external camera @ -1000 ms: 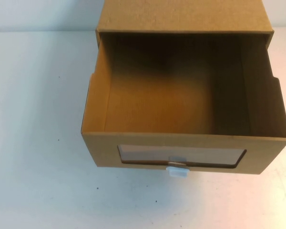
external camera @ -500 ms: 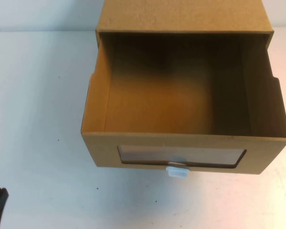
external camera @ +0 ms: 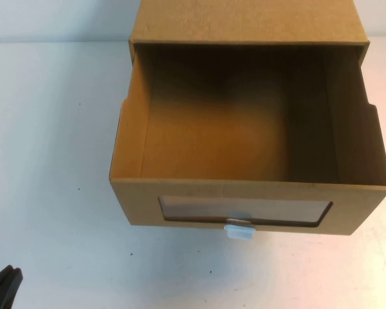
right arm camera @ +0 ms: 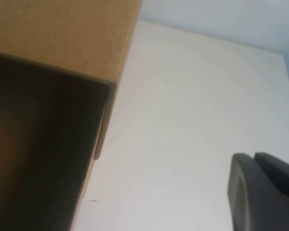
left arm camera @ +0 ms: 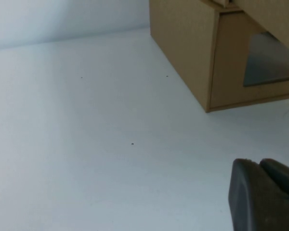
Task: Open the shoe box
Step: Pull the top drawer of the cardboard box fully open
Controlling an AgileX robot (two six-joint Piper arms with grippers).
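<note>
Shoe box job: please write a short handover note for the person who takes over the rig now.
Left gripper: fingers shut, empty, over the table at its near left, apart from the box.
Right gripper: fingers shut, empty, over the table beside the box's right side.
Shoe box: drawer pulled far out of the sleeve, nothing inside.
Done: box is open.
Left: probably nothing.

Brown cardboard shoe box (external camera: 141,206), drawer type, resting flat on white counter (external camera: 51,161), centre to right. Drawer (external camera: 132,129) pulled well out of sleeve (external camera: 244,22) toward robot; bare inner floor exposed. Front panel: clear rectangular window (external camera: 244,211), pale pull tab (external camera: 238,230) at lower edge, mid-width.
</note>
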